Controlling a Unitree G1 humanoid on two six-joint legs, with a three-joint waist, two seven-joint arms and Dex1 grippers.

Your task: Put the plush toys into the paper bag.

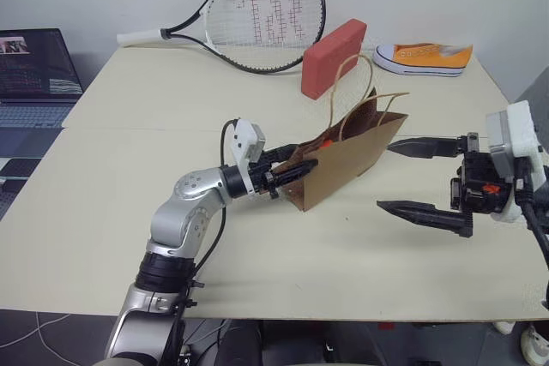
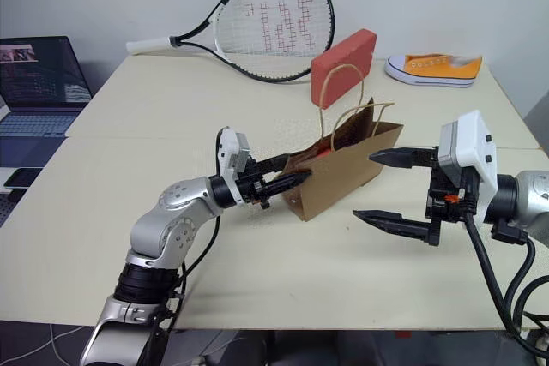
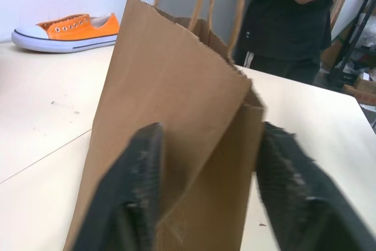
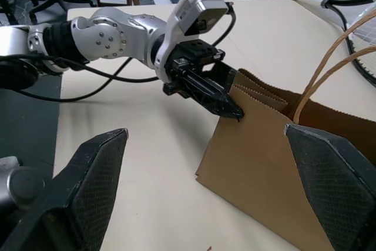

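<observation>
We read no brand or label on the brown paper bag (image 1: 352, 156), the red block (image 1: 333, 57) or the orange sneaker (image 1: 425, 57); the only marks are a red pattern stencilled on the strings of the tennis racket (image 1: 257, 16), which we cannot make out as letters. The bag stands on the cream table (image 1: 111, 203), handles up. Our left gripper (image 2: 287, 173) has its fingers narrowed on either side of the bag's near folded edge (the left wrist view shows one black finger (image 3: 138, 186) against each face of the paper). Our right gripper (image 1: 420, 179) hangs wide apart just beside the bag's other end, holding nothing. Inside the mouth, a bit of orange plush toy (image 1: 327, 143) peeks out. The left wrist view adds a person in black (image 3: 288, 22) beyond the table; the head views show a laptop (image 1: 34, 70).
</observation>
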